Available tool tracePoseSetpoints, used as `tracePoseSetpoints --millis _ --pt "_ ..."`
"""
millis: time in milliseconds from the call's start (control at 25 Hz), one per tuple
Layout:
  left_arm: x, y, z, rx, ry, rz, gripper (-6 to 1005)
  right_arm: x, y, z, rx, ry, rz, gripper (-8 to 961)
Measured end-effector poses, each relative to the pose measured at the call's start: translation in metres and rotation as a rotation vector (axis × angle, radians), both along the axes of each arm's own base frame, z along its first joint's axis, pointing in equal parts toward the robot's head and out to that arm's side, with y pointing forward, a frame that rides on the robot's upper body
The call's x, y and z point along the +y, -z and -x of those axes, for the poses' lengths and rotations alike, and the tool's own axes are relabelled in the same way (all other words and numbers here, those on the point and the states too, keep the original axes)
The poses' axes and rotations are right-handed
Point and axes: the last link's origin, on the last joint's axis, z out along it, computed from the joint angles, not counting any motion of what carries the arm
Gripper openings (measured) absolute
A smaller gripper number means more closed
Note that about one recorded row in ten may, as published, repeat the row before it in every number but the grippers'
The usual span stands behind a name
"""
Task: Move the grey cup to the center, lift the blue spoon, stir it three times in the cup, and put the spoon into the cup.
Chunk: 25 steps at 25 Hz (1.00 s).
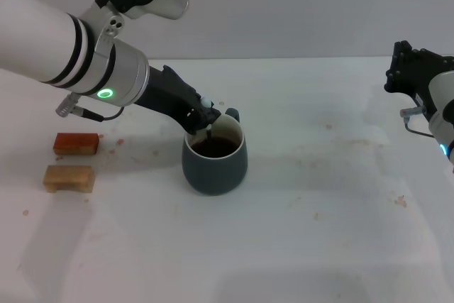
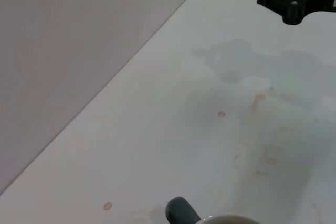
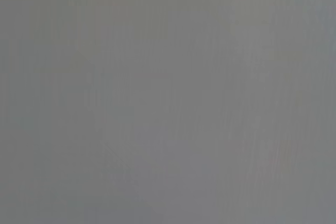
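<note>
text: none legible | labels: none | numbers: none | signs: none

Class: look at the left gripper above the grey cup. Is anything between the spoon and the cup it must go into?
Nothing visible. The left gripper is letting go of the blue spoon over the grey cup, its lower end dipping inside.

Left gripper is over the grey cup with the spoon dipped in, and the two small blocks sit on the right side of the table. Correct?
Not quite. The head view shows the two small blocks on the robot's left side of the table, not the right. The rest holds: the left gripper is over the grey cup with the blue spoon dipped in.
</note>
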Motion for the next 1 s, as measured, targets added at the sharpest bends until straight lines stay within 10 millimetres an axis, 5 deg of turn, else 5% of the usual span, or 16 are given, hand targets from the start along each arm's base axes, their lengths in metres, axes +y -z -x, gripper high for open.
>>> tracePoseSetpoints --millis 400,680,800,920,960,1000 --pt "0.001 0.000 0.006 -0.015 -0.033 -0.019 268 0.001 0.000 0.002 0.001 -0.004 -0.002 29" --pt "0.007 -0.007 0.008 -0.044 -0.027 -0.093 534 0.001 -0.001 0.001 0.002 -0.001 -0.004 29" --pt "0.017 -0.020 0.015 -0.105 -0.033 -0.206 623 0.002 -0.007 -0.005 0.008 0.019 -0.025 29" --pt "0.028 -0.049 0.031 -0.236 -0.051 -0.389 683 0.002 -0.019 -0.017 0.021 0.057 -0.069 29" --pt "0.031 -0.073 0.046 -0.346 -0.060 -0.527 683 0.001 -0.030 -0.028 0.030 0.086 -0.117 29" --pt "0.031 -0.073 0.046 -0.346 -0.060 -0.527 683 -0.001 -0.035 -0.033 0.034 0.098 -0.141 29"
